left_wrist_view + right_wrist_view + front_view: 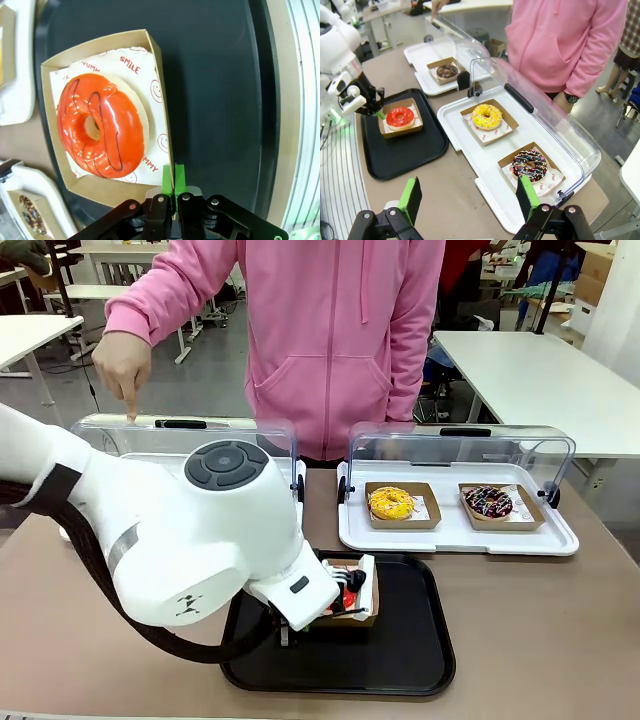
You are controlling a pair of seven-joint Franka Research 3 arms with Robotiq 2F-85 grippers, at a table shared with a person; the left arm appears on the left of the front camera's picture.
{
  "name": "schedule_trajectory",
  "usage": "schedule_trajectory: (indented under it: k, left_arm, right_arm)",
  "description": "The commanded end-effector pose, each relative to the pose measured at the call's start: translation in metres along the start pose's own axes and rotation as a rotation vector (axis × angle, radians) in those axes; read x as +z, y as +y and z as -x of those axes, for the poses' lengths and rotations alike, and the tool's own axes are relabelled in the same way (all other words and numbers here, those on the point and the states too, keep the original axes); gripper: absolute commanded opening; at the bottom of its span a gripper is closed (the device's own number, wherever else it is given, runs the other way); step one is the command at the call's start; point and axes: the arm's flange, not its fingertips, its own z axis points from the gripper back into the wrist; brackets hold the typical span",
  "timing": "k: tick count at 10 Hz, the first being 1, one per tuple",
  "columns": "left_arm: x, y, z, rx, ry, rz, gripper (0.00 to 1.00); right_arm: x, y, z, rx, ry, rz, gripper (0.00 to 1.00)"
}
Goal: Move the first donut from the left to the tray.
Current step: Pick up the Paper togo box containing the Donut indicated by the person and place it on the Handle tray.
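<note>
— Donut check: what's the left gripper (173, 182) got?
— Green pads pinched shut on the cardboard holder (159, 65) wall; red-glazed donut (101, 125) sits inside, on the black tray (220, 90).
— Right gripper (470, 197)?
— Spread wide, empty, off to the side; front view partly hides that holder behind the arm.

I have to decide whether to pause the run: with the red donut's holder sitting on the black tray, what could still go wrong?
The left gripper is shut on the wall of the square brown cardboard holder, so pulling away unopened could drag or tip the glossy red-glazed ring donut. The holder sits near the flat black tray's edge.
</note>
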Motion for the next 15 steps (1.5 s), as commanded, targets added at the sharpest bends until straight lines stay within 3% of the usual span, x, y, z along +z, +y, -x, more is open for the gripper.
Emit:
schedule_trajectory:
  k: [1, 6, 7, 8, 9, 10, 11, 15]
  left_arm:
    - [-0.003, -0.025, 0.010, 0.013, 0.010, -0.010, 0.02]
    - [-0.011, -0.024, 0.005, 0.017, 0.030, 0.025, 0.02]
    - [-0.008, -0.023, 0.004, -0.007, 0.035, 0.019, 0.58]
    - [-0.003, -0.020, 0.003, -0.006, 0.027, 0.020, 0.58]
    - [0.003, -0.019, 0.002, -0.008, 0.026, 0.027, 1.00]
    - [0.012, -0.015, 0.000, -0.006, 0.024, 0.034, 0.63]
    - [0.024, -0.011, -0.004, -0.007, 0.029, 0.043, 1.00]
    - [0.074, -0.002, -0.019, -0.041, 0.025, 0.055, 1.00]
  right_arm:
    - [-0.001, -0.002, -0.001, 0.024, -0.026, 0.002, 1.00]
    - [-0.001, -0.002, -0.001, 0.024, -0.026, 0.002, 1.00]
    - [-0.001, -0.002, -0.001, 0.024, -0.026, 0.002, 1.00]
    - [-0.001, -0.002, -0.001, 0.024, -0.026, 0.002, 1.00]
    - [-0.001, -0.002, -0.001, 0.024, -0.026, 0.002, 1.00]
    - [-0.001, -0.002, -0.001, 0.024, -0.026, 0.002, 1.00]
    - [-0.001, -0.002, -0.001, 0.024, -0.026, 0.002, 1.00]
    - [-0.001, -0.002, -0.001, 0.024, -0.026, 0.002, 1.00]
